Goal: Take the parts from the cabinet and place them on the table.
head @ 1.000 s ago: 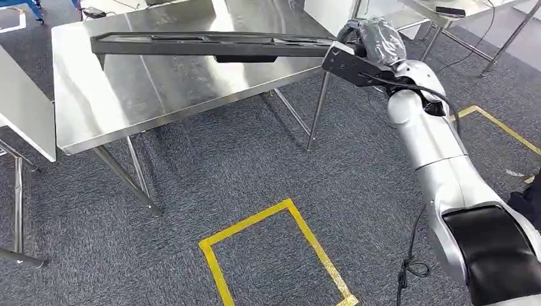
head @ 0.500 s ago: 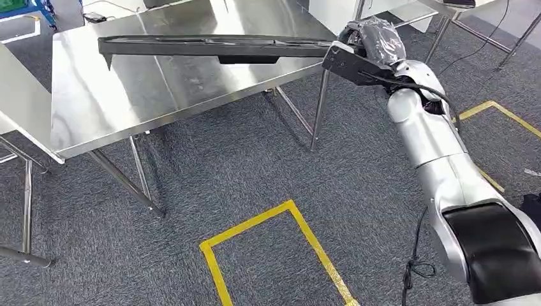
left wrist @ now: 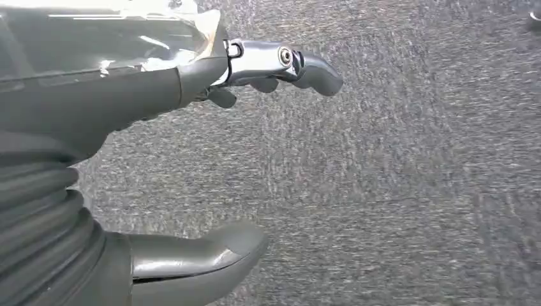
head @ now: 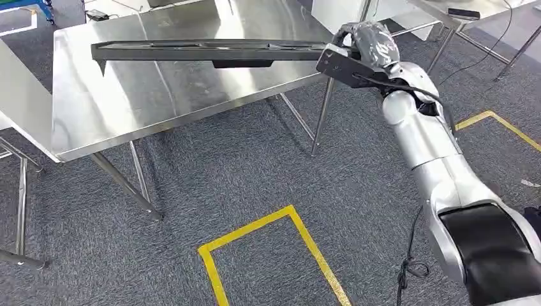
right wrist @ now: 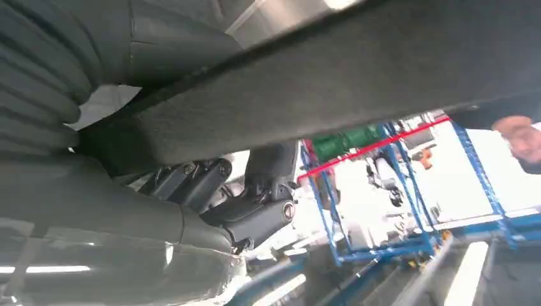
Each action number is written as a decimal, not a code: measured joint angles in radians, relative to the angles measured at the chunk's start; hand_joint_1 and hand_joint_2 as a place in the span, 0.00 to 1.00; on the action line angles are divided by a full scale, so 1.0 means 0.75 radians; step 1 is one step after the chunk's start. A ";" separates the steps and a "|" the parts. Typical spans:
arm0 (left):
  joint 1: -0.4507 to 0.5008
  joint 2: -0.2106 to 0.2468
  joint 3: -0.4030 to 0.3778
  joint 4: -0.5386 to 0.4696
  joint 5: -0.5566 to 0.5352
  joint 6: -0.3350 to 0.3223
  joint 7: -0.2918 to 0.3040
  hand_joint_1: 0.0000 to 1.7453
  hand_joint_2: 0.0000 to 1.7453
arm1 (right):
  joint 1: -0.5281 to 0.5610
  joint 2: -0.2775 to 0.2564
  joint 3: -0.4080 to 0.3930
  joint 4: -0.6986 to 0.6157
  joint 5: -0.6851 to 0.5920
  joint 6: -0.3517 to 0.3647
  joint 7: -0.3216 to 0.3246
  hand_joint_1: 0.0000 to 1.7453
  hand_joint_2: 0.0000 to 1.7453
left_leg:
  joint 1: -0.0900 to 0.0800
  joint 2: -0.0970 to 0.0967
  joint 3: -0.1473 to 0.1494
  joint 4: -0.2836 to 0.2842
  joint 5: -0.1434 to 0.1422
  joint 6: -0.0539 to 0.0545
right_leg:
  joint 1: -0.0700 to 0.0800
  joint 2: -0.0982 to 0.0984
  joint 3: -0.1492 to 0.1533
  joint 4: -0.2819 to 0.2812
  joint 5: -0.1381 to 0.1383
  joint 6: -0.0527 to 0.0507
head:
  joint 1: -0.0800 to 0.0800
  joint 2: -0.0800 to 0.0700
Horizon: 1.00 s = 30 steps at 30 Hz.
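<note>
Right hand: you see it gripping one end of the long black part; in your right wrist view its fingers wrap under the part.
Part: long, narrow, dark; held roughly level above the bench, reaching from the hand across toward the bench's far-left side; you can't tell whether it touches the top.
Left hand: holds nothing, thumb and fingers spread apart, hanging over the carpet.
Bench: shiny steel top on slanted steel legs.
Floor: grey carpet, yellow tape rectangle in front of you, more yellow tape at right.
Background: blue racks in your right wrist view; second steel table at left.
</note>
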 joint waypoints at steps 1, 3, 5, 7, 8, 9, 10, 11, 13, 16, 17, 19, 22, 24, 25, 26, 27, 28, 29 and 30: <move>-0.001 -0.001 0.000 0.000 0.000 0.000 0.000 0.00 1.00 | -0.001 -0.001 0.001 0.001 -0.001 0.000 -0.002 1.00 1.00 | 0.000 -0.001 0.003 0.001 -0.004 -0.001 | -0.001 0.000 -0.061 0.107 -0.038 -0.003 | 0.001 0.000; 0.001 -0.006 0.000 0.000 0.000 0.001 0.001 0.00 1.00 | 0.009 -0.001 0.001 0.005 0.001 -0.001 0.002 1.00 1.00 | 0.000 -0.008 0.007 0.003 -0.012 -0.001 | -0.002 0.000 -0.181 0.295 -0.084 0.004 | 0.001 0.000; 0.002 -0.010 0.000 0.001 0.000 0.001 0.002 0.00 1.00 | 0.016 -0.002 0.001 0.009 0.005 -0.002 0.007 1.00 1.00 | 0.001 -0.015 0.015 0.007 -0.023 -0.008 | -0.003 0.000 -0.181 0.242 -0.029 0.028 | 0.001 0.000; 0.002 -0.014 0.000 0.001 0.000 0.001 0.002 0.00 1.00 | 0.010 -0.001 0.001 0.010 0.007 -0.004 0.007 1.00 1.00 | 0.005 -0.020 0.026 0.023 -0.042 -0.021 | -0.014 -0.001 -0.075 -0.004 0.090 0.059 | 0.001 0.000; 0.002 -0.013 0.000 0.001 0.000 0.001 0.002 0.00 1.00 | 0.008 -0.001 0.002 0.011 0.009 -0.005 0.008 1.00 1.00 | 0.001 -0.023 0.024 0.034 -0.054 -0.032 | -0.021 -0.003 -0.040 -0.097 0.122 0.061 | 0.002 0.000; 0.001 -0.011 0.000 0.001 0.000 0.001 0.002 0.00 1.00 | 0.004 0.001 0.003 0.012 0.012 -0.008 0.009 1.00 1.00 | -0.005 -0.025 0.016 0.047 -0.067 -0.040 | -0.008 0.001 -0.021 -0.096 0.120 0.043 | 0.002 0.000; 0.002 -0.009 0.000 0.001 0.000 0.001 0.002 0.00 1.00 | 0.004 0.002 0.003 0.013 0.014 -0.011 0.011 1.00 1.00 | -0.005 -0.025 0.018 0.047 -0.068 -0.044 | -0.012 0.001 -0.024 -0.094 0.120 0.022 | 0.000 0.000; 0.003 -0.011 0.000 0.001 0.001 0.001 0.002 0.00 1.00 | 0.005 0.004 0.004 0.015 0.017 -0.012 0.015 1.00 1.00 | -0.005 -0.023 0.020 0.044 -0.069 -0.044 | -0.008 0.002 -0.025 -0.094 0.118 0.016 | -0.001 0.000; 0.003 -0.006 0.000 0.001 0.003 0.001 0.002 0.00 1.00 | 0.002 0.005 0.004 0.018 0.019 -0.012 0.018 1.00 1.00 | 0.001 -0.023 0.019 0.052 -0.082 -0.051 | -0.023 0.003 -0.020 -0.097 0.116 -0.003 | 0.002 0.000; 0.003 -0.008 0.000 0.002 0.003 0.001 0.000 0.00 1.00 | -0.009 0.006 0.004 0.021 0.019 -0.014 0.018 1.00 1.00 | 0.010 -0.012 -0.078 0.251 -0.181 -0.084 | -0.021 0.002 -0.003 -0.097 0.104 -0.022 | -0.007 0.000; 0.004 -0.007 0.000 0.002 0.004 0.001 0.000 0.00 1.00 | -0.009 0.008 0.004 0.023 0.019 -0.014 0.017 1.00 1.00 | 0.015 -0.010 -0.141 0.361 -0.220 -0.090 | -0.018 0.002 -0.001 -0.097 0.101 -0.025 | -0.008 0.000; 0.006 -0.010 0.000 0.004 0.005 0.001 0.000 0.00 1.00 | -0.008 0.010 0.004 0.029 0.019 -0.014 0.017 1.00 1.00 | 0.019 -0.007 -0.225 0.472 -0.228 -0.094 | -0.015 0.003 0.003 -0.097 0.096 -0.033 | -0.008 0.000; 0.005 -0.009 0.001 0.004 0.005 0.000 0.000 0.00 1.00 | -0.014 0.012 0.004 0.037 0.019 -0.014 0.018 1.00 1.00 | 0.015 -0.008 -0.138 0.221 -0.038 -0.069 | -0.009 0.007 0.024 -0.097 0.081 -0.033 | -0.008 0.000; 0.004 -0.002 0.001 0.005 0.005 -0.005 -0.001 0.00 1.00 | -0.021 0.011 0.004 0.039 0.019 -0.016 0.017 1.00 1.00 | 0.003 -0.006 -0.060 0.075 -0.002 -0.036 | -0.004 0.008 0.033 -0.100 0.071 -0.024 | -0.007 0.000; 0.004 -0.002 0.001 0.004 0.005 -0.005 -0.002 0.00 1.00 | -0.023 0.010 0.004 0.041 0.018 -0.017 0.017 1.00 1.00 | -0.003 -0.004 -0.049 0.056 -0.008 -0.030 | -0.001 0.008 0.030 -0.100 0.067 -0.018 | -0.006 0.000; 0.003 -0.001 0.001 0.004 0.005 -0.005 -0.002 0.00 1.00 | -0.020 0.010 0.004 0.042 0.018 -0.018 0.016 1.00 1.00 | -0.005 -0.003 -0.048 0.058 -0.014 -0.028 | -0.003 0.007 0.029 -0.101 0.067 -0.015 | -0.008 0.000; 0.003 0.000 0.001 0.004 0.005 -0.005 -0.002 0.00 1.00 | -0.019 0.010 0.003 0.042 0.019 -0.019 0.016 1.00 1.00 | -0.008 -0.003 -0.048 0.057 -0.016 -0.024 | -0.006 0.006 0.033 -0.108 0.067 -0.008 | -0.007 0.000; 0.003 0.000 0.001 0.004 0.005 -0.005 -0.002 0.00 1.00 | -0.020 0.009 0.002 0.041 0.020 -0.020 0.016 1.00 1.00 | -0.006 -0.003 -0.031 0.033 -0.012 -0.020 | 0.001 0.006 0.044 -0.118 0.066 0.001 | -0.008 0.000; 0.003 -0.001 0.001 0.004 0.005 -0.007 -0.003 0.00 1.00 | -0.017 0.005 -0.001 0.040 0.020 -0.023 0.016 1.00 1.00 | 0.009 0.001 -0.006 0.005 -0.003 -0.023 | -0.001 0.003 0.031 -0.098 0.056 0.002 | -0.003 0.000; 0.001 -0.005 0.001 0.004 0.004 -0.008 -0.003 0.00 1.00 | -0.022 0.004 -0.001 0.040 0.020 -0.023 0.016 1.00 1.00 | 0.006 -0.002 0.003 -0.004 -0.003 -0.019 | 0.001 0.003 0.011 -0.050 0.034 0.000 | -0.003 0.000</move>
